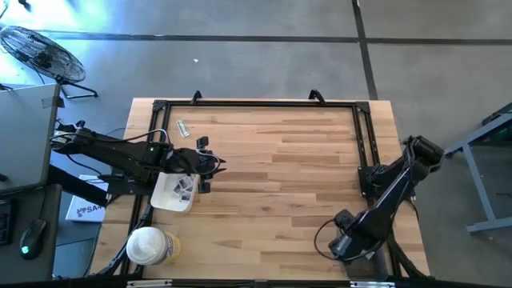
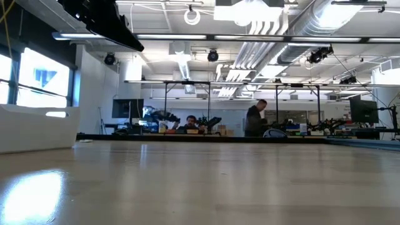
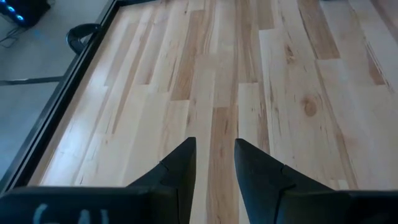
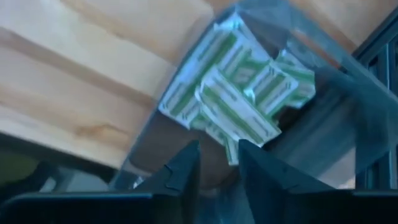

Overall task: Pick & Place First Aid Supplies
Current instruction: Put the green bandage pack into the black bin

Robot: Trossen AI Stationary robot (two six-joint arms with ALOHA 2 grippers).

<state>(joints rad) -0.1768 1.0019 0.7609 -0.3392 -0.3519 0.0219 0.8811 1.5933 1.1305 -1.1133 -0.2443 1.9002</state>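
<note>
Several white packets with green print (image 4: 236, 93) lie piled in a clear container (image 4: 323, 106) at the table's near right corner. My right gripper (image 4: 219, 149) (image 1: 342, 242) hangs just above that pile, pointing down, fingers open. Whether a packet end touches them I cannot tell. My left gripper (image 3: 215, 149) (image 1: 214, 163) stands open over bare wood at the table's left, with nothing between its fingers. Beside it, a white tray (image 1: 164, 196) rests flat on the table and holds a few small packets (image 1: 186, 186). One narrow strip (image 1: 183, 128) lies on the wood near the far left corner.
A round tub with a white lid (image 1: 146, 244) stands at the near left corner. A black frame (image 1: 256, 103) runs along the table's edges. The middle of the wooden top (image 1: 280, 176) is bare. People stand far off in the room behind (image 2: 255, 119).
</note>
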